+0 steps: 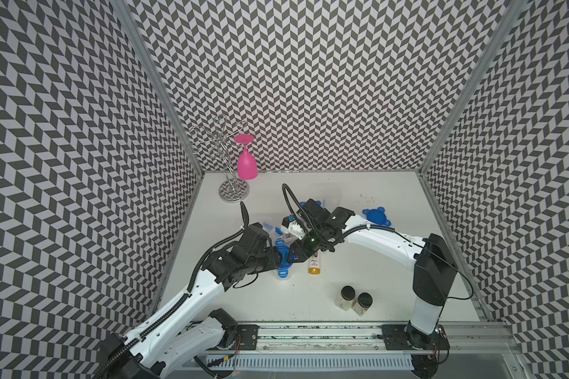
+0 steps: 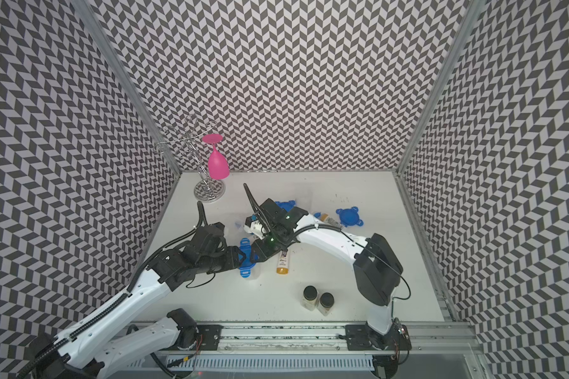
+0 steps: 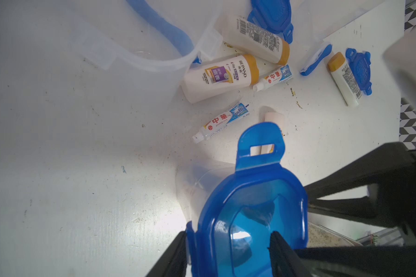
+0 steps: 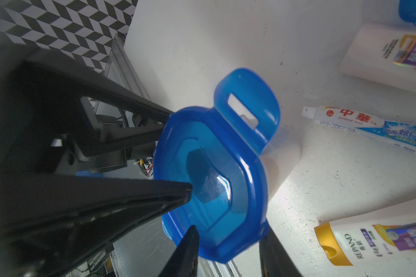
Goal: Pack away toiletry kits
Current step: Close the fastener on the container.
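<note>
Lying: REPAND bottle [image 3: 219, 78], ZHONG HUA tube [image 3: 222, 122].

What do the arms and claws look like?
The left arm and right arm have white shells with black joints. A black ribbed conduit runs along the left; thin black cables follow the right. A green light glows at the right wrist. The left claw and right claw have black tapered fingers.
</note>
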Motion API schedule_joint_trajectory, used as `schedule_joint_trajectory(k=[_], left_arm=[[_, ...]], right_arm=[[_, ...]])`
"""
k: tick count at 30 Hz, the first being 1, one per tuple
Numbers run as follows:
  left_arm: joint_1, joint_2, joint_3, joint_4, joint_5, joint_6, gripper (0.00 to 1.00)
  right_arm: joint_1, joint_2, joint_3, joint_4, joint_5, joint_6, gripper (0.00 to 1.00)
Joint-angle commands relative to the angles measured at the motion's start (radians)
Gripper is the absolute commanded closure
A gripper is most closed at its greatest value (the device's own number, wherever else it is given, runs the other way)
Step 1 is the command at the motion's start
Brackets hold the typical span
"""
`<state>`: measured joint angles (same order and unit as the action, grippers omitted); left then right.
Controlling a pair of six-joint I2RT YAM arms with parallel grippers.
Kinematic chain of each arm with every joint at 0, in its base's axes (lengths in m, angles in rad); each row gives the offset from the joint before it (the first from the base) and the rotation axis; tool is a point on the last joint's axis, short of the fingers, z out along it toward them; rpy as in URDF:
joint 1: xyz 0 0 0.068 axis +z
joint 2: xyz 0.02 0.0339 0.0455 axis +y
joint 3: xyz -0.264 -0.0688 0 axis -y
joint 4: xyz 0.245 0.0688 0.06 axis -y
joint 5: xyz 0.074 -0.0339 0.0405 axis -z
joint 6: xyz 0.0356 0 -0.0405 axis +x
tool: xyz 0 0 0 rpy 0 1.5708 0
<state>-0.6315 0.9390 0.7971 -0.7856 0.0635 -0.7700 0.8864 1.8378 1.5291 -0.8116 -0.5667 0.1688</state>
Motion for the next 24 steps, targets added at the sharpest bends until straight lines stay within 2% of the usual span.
schedule_joint_trajectory(k=[1, 8, 16, 20, 24], left_arm=[[-0.012, 0.016, -0.031, 0.048, 0.091, -0.024, 0.46], [-0.011, -0.005, -0.064, 0.085, 0.128, -0.048, 0.48], [0.036, -0.043, -0.069, 0.065, 0.152, -0.048, 0.45], [0.065, -0.054, -0.054, 0.025, 0.151, -0.026, 0.40], [0.108, -0.066, -0.024, -0.019, 0.149, 0.011, 0.36]], right_arm=[[0.029, 0.005, -0.032, 0.092, -0.063, -0.013, 0.61], [0.029, -0.004, -0.048, 0.133, -0.070, -0.015, 0.60], [0.014, -0.076, -0.082, 0.218, -0.048, -0.004, 0.58], [-0.013, -0.110, -0.110, 0.216, -0.013, 0.001, 0.54], [-0.027, -0.135, -0.110, 0.203, 0.019, -0.008, 0.45]])
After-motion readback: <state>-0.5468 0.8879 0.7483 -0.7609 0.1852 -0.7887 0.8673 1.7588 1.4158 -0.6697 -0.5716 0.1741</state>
